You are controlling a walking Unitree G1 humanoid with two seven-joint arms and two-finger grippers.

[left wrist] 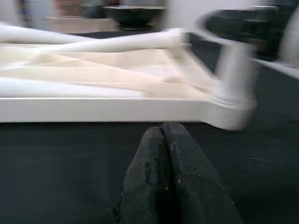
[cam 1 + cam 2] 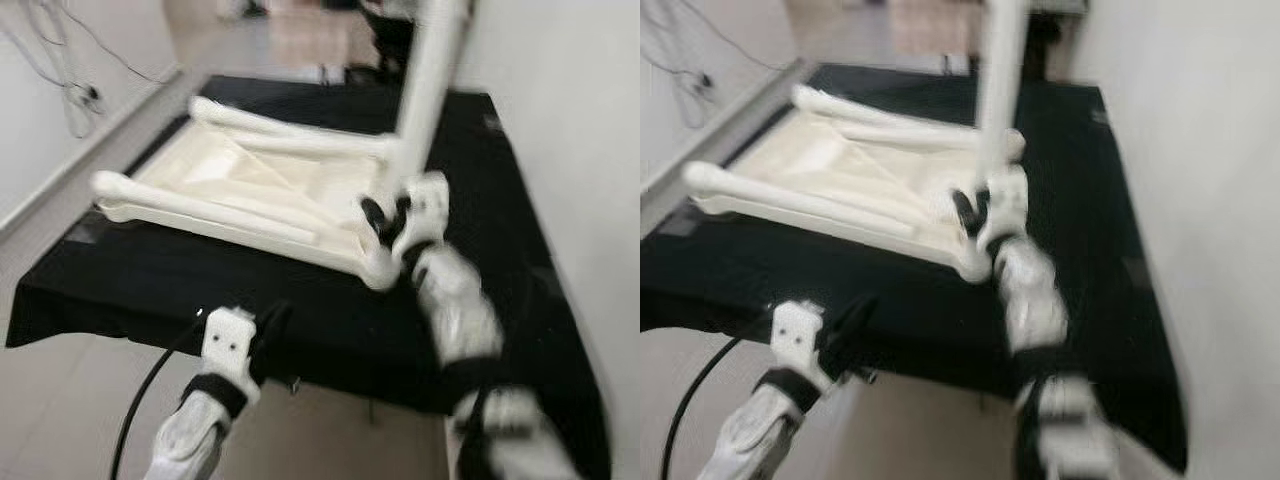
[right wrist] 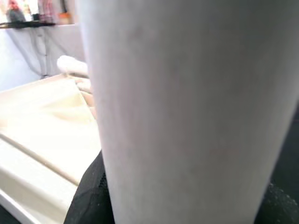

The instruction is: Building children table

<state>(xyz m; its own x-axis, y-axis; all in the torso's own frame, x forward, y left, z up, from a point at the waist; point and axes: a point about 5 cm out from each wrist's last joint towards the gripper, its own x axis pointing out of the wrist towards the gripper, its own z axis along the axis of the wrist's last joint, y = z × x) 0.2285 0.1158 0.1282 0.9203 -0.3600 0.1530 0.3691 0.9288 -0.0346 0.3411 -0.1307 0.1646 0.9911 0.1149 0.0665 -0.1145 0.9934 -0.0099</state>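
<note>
An upturned cream plastic tabletop [image 2: 240,180] lies on the black-draped surface [image 2: 150,280]. The right gripper [image 2: 388,218] has its jaws clamped on the upright white round table leg [image 2: 430,70]. The left gripper [image 1: 173,158] hovers near the surface's front edge, jaws closed and empty.

Bare test room: white walls [image 2: 560,120], loose wall cables [image 2: 70,90] (tiled floor).

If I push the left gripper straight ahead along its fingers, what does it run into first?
Most likely the near side rail of the upside-down white table top, just left of the corner with the upright leg. The left gripper, fingers together, points over the black cloth at that rail. Blur makes the gap uncertain.
</note>
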